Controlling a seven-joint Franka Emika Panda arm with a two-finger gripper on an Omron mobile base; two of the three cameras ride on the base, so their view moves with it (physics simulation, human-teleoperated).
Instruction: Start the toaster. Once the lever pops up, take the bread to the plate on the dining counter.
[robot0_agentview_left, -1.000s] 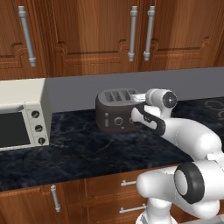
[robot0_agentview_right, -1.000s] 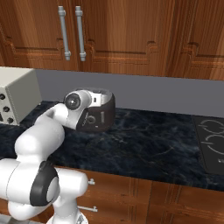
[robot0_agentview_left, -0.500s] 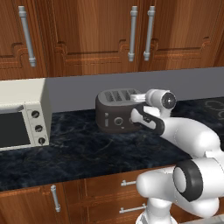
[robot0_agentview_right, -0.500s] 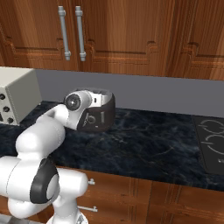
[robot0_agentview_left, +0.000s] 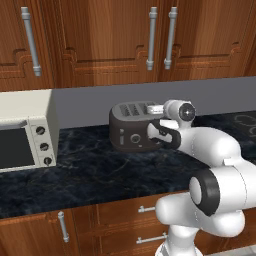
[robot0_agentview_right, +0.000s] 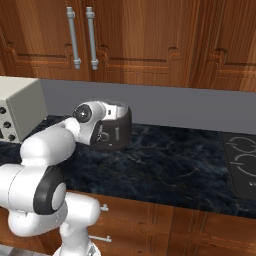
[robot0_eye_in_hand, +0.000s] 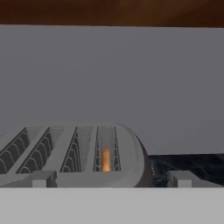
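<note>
The black marbled counter is running under a row of wood-brown cabinets, with a grey backsplash between them. A cream-white toaster oven is sitting at the counter's left end against the wall, and part of a dark cooktop is lying at the right end.

The white arm is reaching forward from the counter's front edge, with its wrist hanging at the right end of the toaster. The toaster is standing near the back edge of the counter, roughly midway between the toaster oven and the cooktop, its front facing the front edge. One round knob is showing on that front; the lever cannot be made out behind the arm's wrist.

In the hand view, the gripper is hovering just above the toaster's slotted grey top, its fingertips standing wide apart and released, grasping nothing. One is sitting over the top, the other past the toaster's rounded end over the counter.

A small orange-brown sliver, seemingly the bread, is showing deep inside the slot nearest that rounded end.
</note>
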